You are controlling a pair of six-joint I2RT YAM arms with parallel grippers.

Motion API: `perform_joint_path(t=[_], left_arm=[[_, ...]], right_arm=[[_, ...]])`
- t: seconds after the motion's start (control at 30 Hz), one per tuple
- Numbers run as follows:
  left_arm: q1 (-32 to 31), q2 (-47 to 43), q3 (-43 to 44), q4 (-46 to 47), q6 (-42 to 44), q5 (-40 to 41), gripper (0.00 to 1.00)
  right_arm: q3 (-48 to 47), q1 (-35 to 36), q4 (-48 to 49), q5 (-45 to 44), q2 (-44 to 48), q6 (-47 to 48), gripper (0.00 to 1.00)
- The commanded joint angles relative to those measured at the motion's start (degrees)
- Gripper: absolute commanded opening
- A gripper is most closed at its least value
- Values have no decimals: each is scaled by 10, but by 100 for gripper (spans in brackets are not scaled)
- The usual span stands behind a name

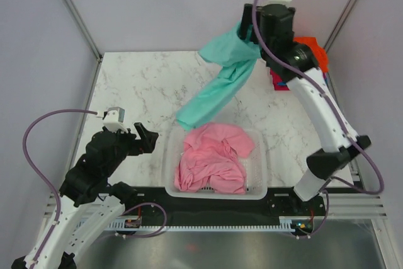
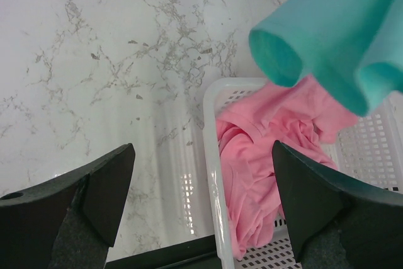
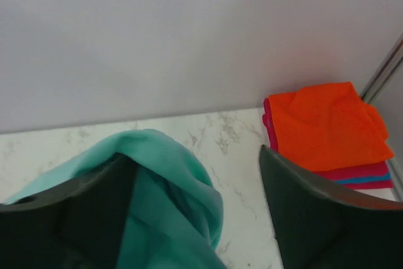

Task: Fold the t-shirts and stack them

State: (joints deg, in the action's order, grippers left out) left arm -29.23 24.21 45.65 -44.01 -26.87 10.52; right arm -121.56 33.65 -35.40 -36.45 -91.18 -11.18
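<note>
Teal t-shirt [image 1: 223, 80] dangles above far rim of basket [image 1: 168, 165].

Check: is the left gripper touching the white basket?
Apart. The top external view shows a strip of bare marble table between the left gripper and the left rim of the basket.

Robot lab test cell. Plain pale panels [image 1: 157, 4] and aluminium frame struts [image 1: 72, 9] enclose a marble-pattern tabletop [image 1: 138, 86]. Left arm [image 1: 94, 168] and right arm [image 1: 318, 108] bolted to a black base rail [image 1: 214, 209]. Exposed purple cabling [image 1: 69, 112].
</note>
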Motion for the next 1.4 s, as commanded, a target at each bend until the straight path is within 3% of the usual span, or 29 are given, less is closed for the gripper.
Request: perform_joint_path(t=[0.0, 0.07, 0.2, 0.43, 0.57, 0.6, 0.77, 0.8, 0.83, 0.9, 0.93, 1.0, 1.17, 1.2, 1.23, 1.27, 1.3, 1.37], left_arm=[[2, 0, -2, 23, 19, 17, 97], [2, 1, -3, 23, 19, 18, 97], [2, 10, -4, 23, 18, 14, 96], [2, 90, -8, 43, 26, -60, 97], [1, 241, 5, 39, 27, -88, 96], [1, 316, 10, 31, 24, -96, 95], [1, 476, 28, 21, 18, -115, 89], [1, 503, 31, 28, 22, -127, 84], [1, 515, 33, 30, 23, -145, 69], [4, 525, 45, 27, 27, -132, 47], [9, 523, 51, 7, 25, -99, 20], [57, 513, 64, -14, 23, -61, 4], [267, 448, 67, -33, 11, -37, 2], [292, 441, 61, -31, 3, -56, 2], [372, 435, 55, -25, -3, -72, 2], [409, 430, 48, -9, -16, -98, 2], [445, 433, 33, 1, -26, -163, 2], [529, 456, 23, 33, -69, -218, 2]], right_arm=[[40, -51, -67, 174, -108, -29, 98], [75, -51, -95, 190, -123, -52, 98], [265, -51, 10, 229, -7, -74, 98], [416, -51, 16, 276, 137, -99, 98], [528, -51, 33, 306, 228, -127, 98], [565, -51, 35, 306, 265, -133, 98], [635, -50, 24, 317, 364, -147, 98], [649, -51, 17, 314, 390, -148, 98], [656, -51, 13, 309, 400, -151, 98], [672, -51, 9, 309, 426, -155, 98], [677, -51, 9, 312, 432, -158, 98], [689, -51, 5, 320, 442, -163, 98], [707, -51, 7, 342, 455, -171, 98], [709, -51, 9, 344, 456, -174, 98], [712, -51, 9, 346, 457, -176, 98], [718, -51, 12, 354, 459, -177, 98], [722, -51, 15, 357, 458, -180, 98], [733, -51, 22, 363, 463, -186, 98]])
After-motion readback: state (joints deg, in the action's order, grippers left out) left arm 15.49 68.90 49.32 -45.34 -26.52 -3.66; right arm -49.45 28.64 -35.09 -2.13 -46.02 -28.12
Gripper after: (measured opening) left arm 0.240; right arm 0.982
